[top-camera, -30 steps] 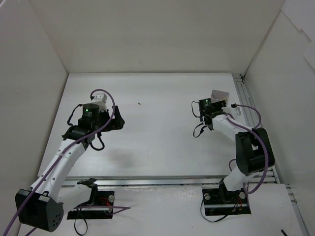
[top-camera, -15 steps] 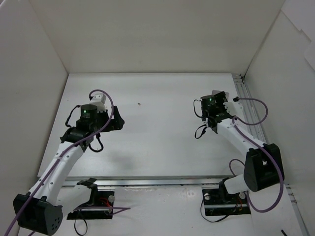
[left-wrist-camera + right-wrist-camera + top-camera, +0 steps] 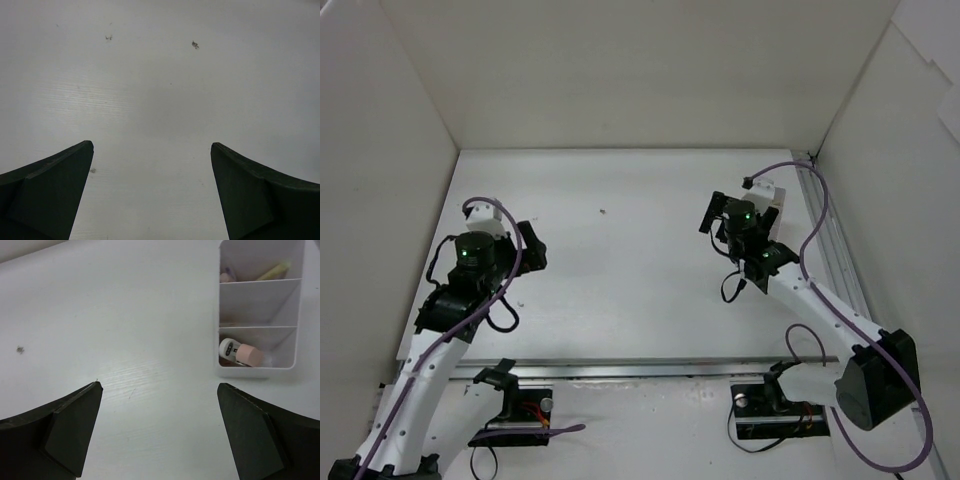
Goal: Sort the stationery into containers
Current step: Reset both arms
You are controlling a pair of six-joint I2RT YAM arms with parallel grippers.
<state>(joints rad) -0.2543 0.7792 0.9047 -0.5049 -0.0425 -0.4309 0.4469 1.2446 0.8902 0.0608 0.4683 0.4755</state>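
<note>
In the right wrist view the white divided bin point(image 3: 260, 371) stands at the upper right. Its far compartment holds a yellow-green pen point(image 3: 274, 271) and a pink item point(image 3: 227, 277). Its near compartment holds a small white bottle with a pink cap point(image 3: 249, 355). My right gripper point(image 3: 159, 386) is open and empty over bare table, left of and nearer than the bin. In the top view my right gripper point(image 3: 741, 205) partly hides the bin. My left gripper point(image 3: 152, 144) is open and empty over bare table, at the left in the top view point(image 3: 528, 250).
White walls enclose the table on the left, back and right. A metal rail point(image 3: 830, 230) runs along the right side. A small dark speck point(image 3: 603, 210) lies on the table between the arms. The arm bases point(image 3: 510, 410) sit at the near edge.
My left gripper has drawn back to the left and risen a little. My right arm has stretched out and its wrist has turned, moving the gripper up and to the left, off the bin.
</note>
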